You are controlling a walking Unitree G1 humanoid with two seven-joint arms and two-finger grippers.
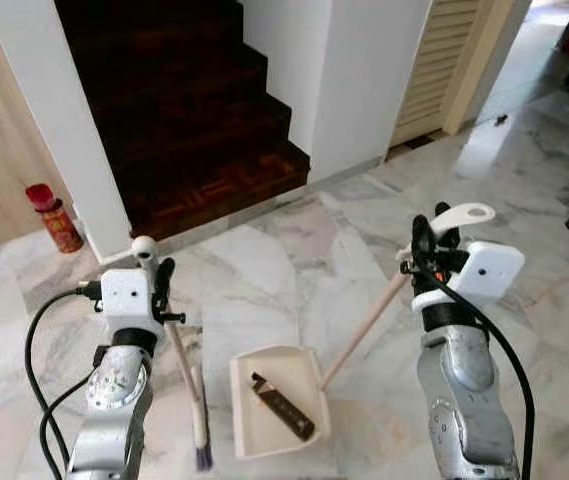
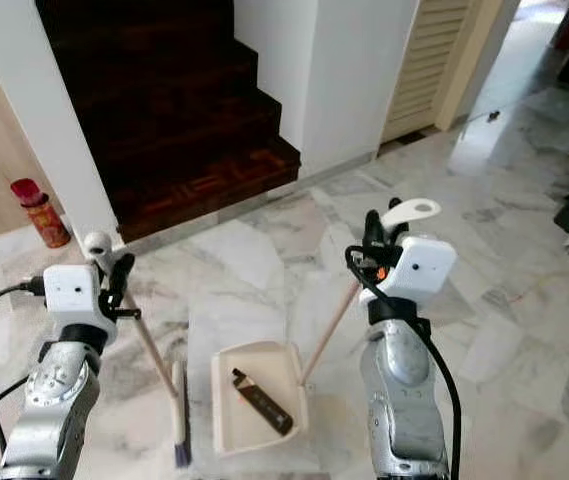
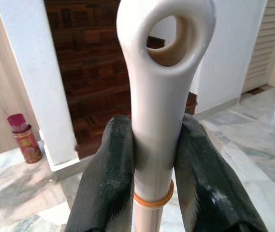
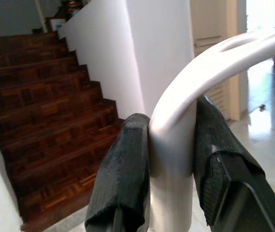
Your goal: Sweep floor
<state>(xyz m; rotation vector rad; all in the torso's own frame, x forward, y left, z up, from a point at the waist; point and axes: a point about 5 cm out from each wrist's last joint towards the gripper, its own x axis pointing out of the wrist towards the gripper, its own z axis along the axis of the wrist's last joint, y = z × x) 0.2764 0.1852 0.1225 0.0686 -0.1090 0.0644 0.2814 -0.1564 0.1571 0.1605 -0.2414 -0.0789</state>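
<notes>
Marble-patterned grey-white floor [image 1: 294,250] is spread before a dark wooden staircase [image 1: 184,110]. A slim broom with a pale wooden stick and white looped plastic cap [image 3: 164,72] is pinched at its cap by the left tool [image 1: 161,290], closed tight. The cream plastic dustpan [image 1: 269,400], resting on the floor with a dark flat scrap [image 1: 284,405] inside, is clamped by its curved white handle [image 4: 176,125] in the right tool [image 1: 429,245]. Both implements are judged light, stiff and smooth, so twisting within the pads is likely.

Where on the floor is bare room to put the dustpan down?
Bare marble lies between the stair step and the dustpan, and more right of its handle. Crowded: the broom stands just left of the dustpan; a red can sits by the wall.
</notes>
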